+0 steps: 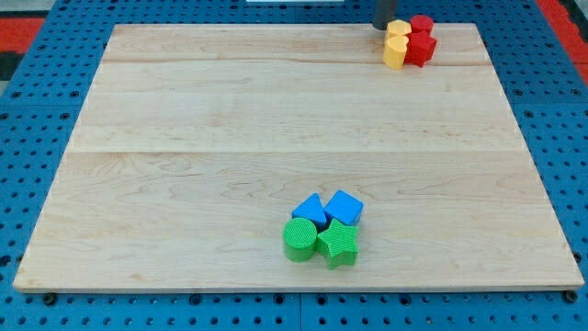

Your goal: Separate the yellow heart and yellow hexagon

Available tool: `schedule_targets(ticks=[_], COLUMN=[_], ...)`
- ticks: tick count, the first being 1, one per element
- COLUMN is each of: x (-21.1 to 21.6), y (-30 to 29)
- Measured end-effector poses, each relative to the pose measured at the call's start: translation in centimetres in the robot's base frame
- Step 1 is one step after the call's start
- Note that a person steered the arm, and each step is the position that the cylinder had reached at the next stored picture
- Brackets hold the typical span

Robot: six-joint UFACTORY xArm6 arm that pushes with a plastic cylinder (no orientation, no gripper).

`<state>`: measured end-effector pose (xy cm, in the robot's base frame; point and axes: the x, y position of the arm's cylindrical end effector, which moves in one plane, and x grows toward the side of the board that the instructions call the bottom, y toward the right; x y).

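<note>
The yellow heart (395, 51) and the yellow hexagon (399, 29) sit touching each other at the view's top right of the wooden board (230, 138). The hexagon is just above the heart. My tip (383, 27) is the lower end of a dark rod at the view's top edge, right beside the hexagon's left side and just above and left of the heart.
A red round block (422, 24) and a red star block (420, 48) press against the right side of the two yellow blocks. Near the view's bottom centre a blue triangle (311, 210), a blue cube (344, 207), a green cylinder (299, 239) and a green star (337, 243) cluster together.
</note>
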<state>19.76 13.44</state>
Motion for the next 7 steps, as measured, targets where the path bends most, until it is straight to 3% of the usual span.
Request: schedule_targets(ticks=[2,4,7], x=[5.3,-0.6,0.5], y=[-1.3,-4.2,1.0])
